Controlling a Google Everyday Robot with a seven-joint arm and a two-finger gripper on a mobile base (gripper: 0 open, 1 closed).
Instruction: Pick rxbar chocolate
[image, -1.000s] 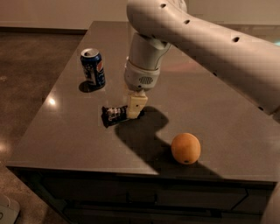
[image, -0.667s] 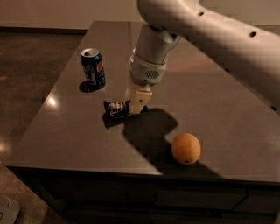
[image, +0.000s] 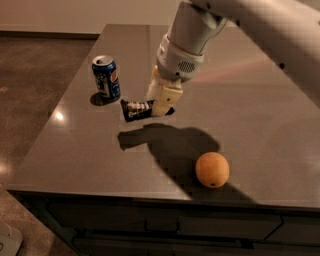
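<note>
Gripper (image: 161, 105): right of the can (image: 106, 77), fingers clenched on the chocolate bar (image: 136, 109).
Chocolate bar: just right of the can, held above the table (image: 260, 115).
Orange (image: 212, 169): well right of the can, nearer me.

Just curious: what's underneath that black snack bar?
Only grey table and shadow; the bar hangs above it. The gripper, right of the soda can, covers the bar's right end.

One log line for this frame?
gripper: above table, shut on rxbar chocolate | bar: held clear of surface, shadow beneath | soda can, orange: on table, apart
</note>
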